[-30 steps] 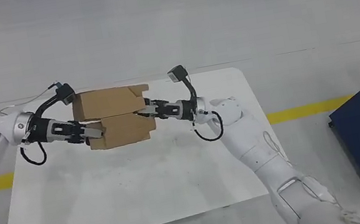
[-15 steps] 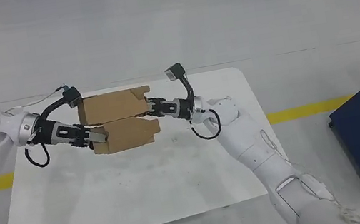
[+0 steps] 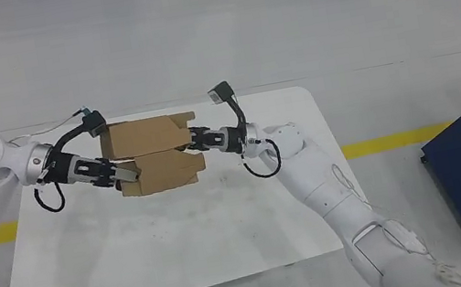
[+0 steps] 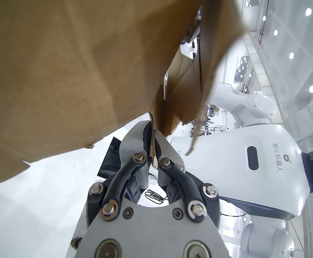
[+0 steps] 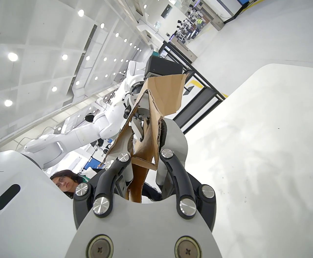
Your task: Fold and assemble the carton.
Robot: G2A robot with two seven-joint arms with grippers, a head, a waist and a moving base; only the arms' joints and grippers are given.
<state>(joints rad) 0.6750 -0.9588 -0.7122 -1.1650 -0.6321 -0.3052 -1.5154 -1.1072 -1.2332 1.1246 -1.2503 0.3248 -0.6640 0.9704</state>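
The carton (image 3: 153,152) is plain brown corrugated cardboard, matt and slightly fibrous, with ragged, fluted edges at its nine and three o'clock ends. The left gripper (image 4: 153,140) and right gripper (image 5: 149,133) have brushed grey metal plates, shiny steel screws and matt black plastic links. The tabletop (image 3: 183,244) is white, smooth and faintly glossy.

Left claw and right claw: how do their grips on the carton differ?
The left claw pinches a thin cardboard edge; the right claw clamps several bunched flaps. The left claw's fingers nearly meet; the right claw's sit wider apart. Both are shut on the carton, holding it above the table from opposite ends.
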